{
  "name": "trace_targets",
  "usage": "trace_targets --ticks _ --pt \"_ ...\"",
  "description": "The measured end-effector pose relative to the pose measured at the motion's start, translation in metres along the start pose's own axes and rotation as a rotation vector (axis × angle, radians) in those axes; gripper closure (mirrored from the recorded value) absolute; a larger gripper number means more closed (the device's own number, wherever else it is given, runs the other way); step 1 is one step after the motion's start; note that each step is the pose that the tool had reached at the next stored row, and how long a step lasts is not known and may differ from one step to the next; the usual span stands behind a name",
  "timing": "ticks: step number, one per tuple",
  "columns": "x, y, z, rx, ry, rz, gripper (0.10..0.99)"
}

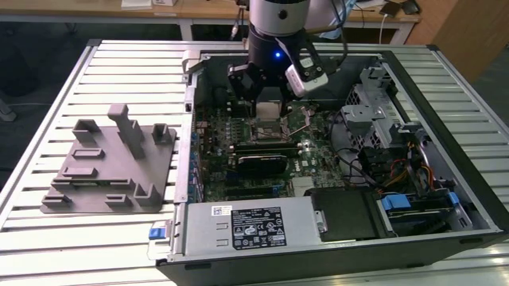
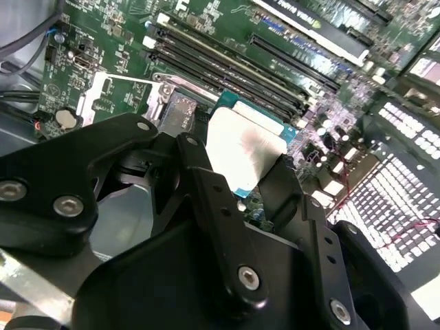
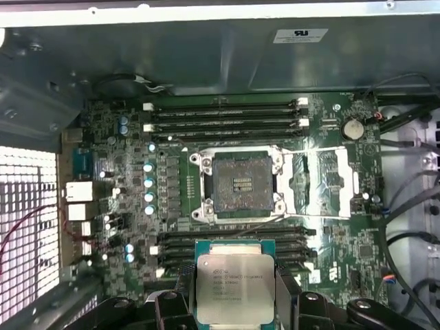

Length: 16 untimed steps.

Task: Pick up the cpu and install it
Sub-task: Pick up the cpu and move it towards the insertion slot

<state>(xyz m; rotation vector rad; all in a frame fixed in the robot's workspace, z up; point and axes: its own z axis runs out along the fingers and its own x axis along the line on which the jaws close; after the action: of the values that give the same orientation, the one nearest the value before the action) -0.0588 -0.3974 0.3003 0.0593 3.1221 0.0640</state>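
The cpu (image 1: 268, 109), a flat square chip with a shiny silver top, hangs in my gripper (image 1: 269, 112) above the motherboard inside the open computer case. In both wrist views the black fingers (image 2: 203, 180) press on two opposite edges of the cpu (image 2: 242, 146) (image 3: 235, 280), so the gripper (image 3: 235, 297) is shut on it. The black socket (image 3: 239, 182) lies bare, its metal load plate (image 3: 324, 180) flipped open to one side. The chip hovers above and just short of the socket (image 1: 266, 129), apart from it.
A grey fixture plate with upright posts (image 1: 111, 173) lies on the slatted table at the exterior view's left. Inside the case are a power supply (image 1: 247, 223), a graphics card (image 1: 263, 159), memory slots (image 3: 227, 110), a drive cage (image 1: 382, 113) and cables (image 1: 413, 173).
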Motion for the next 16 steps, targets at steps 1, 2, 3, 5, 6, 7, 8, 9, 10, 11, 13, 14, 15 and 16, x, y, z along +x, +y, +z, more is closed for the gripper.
trace_targets --ticks 1,2,3,5,6,7,8,9,10,11,13,14,15,16 --pt "-0.0002 0.0010 0.0017 0.000 -0.0001 0.000 0.545" --pt "-0.0004 0.0020 0.0034 0.000 0.0001 0.000 0.545" --pt "-0.0008 0.0030 0.0053 0.000 0.0000 0.000 0.545" --pt "-0.0018 0.0052 0.0092 0.000 0.0000 0.000 0.545" --pt "-0.0025 0.0062 0.0111 0.000 0.0000 0.000 0.545" --pt "-0.0034 0.0071 0.0130 0.000 0.0000 0.000 0.545" --pt "-0.0044 0.0080 0.0148 0.000 0.0000 0.000 0.545" --pt "-0.0057 0.0091 0.0166 0.000 0.0000 0.000 0.545" --pt "-0.0070 0.0102 0.0185 0.000 0.0000 0.000 0.545" --pt "-0.0084 0.0113 0.0206 0.000 -0.0001 0.000 0.545" --pt "-0.0107 0.0134 0.0243 0.000 0.0000 0.000 0.545" --pt "-0.0114 0.0144 0.0261 0.001 -0.0001 0.000 0.545" --pt "-0.0118 0.0155 0.0280 0.001 -0.0001 0.000 0.545" --pt "-0.0121 0.0166 0.0299 0.001 -0.0001 0.000 0.545"
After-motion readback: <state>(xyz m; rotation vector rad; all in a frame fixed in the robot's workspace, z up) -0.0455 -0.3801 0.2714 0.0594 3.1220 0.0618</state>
